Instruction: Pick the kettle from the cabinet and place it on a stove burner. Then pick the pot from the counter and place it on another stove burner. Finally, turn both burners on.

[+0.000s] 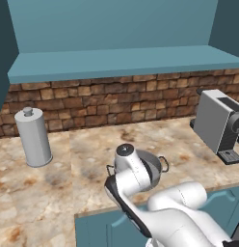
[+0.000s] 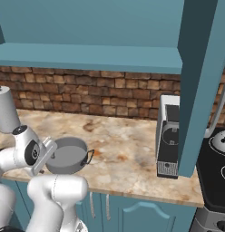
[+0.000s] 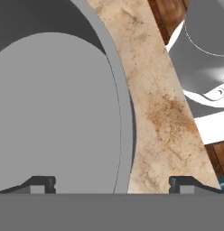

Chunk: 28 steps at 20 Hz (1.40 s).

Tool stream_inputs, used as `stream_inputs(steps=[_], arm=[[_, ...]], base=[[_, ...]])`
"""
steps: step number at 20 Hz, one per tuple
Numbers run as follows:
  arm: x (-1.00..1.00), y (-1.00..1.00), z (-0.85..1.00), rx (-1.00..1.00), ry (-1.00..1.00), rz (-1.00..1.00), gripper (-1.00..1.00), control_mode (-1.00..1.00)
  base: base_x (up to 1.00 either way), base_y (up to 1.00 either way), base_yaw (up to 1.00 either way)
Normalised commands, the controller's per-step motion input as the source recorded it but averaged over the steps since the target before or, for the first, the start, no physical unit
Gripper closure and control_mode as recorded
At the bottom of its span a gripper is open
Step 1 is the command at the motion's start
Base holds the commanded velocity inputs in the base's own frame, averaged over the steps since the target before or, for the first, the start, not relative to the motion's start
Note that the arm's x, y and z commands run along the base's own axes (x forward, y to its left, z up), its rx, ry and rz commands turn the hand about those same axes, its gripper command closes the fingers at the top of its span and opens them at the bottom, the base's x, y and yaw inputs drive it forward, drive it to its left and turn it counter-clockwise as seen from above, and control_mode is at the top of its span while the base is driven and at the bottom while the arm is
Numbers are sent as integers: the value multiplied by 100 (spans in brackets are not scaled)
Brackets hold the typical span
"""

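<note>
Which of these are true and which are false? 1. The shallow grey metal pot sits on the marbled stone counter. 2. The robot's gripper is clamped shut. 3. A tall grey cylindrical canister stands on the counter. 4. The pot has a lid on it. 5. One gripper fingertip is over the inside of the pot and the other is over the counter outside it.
1. True: the shallow grey metal pot rests on the marbled stone counter.
2. False: the gripper is open, its fingertips wide apart.
3. True: the tall grey cylindrical canister stands upright near the brick wall.
4. False: the pot is open and looks empty.
5. True: in the hand view the fingertips straddle the pot's rim.
</note>
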Motion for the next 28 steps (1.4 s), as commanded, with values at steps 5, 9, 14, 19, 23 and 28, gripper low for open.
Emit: stream_inputs(steps=[5, 9, 14, 19, 23, 28], arm=[[0, 0, -33, 5, -4, -4, 100, -100], [0, 0, -15, 2, -2, -2, 100, -100], [0, 0, -1, 0, 0, 0, 100, -100], [-2, 0, 9, 0, -1, -6, 100, -100], [-12, -1, 30, 0, -1, -12, 100, -100], [-16, -9, 40, 0, -8, -16, 100, -100]], base=[[0, 0, 0], [0, 0, 0], [0, 0, 0], [0, 0, 0], [0, 0, 0], [0, 0, 0]])
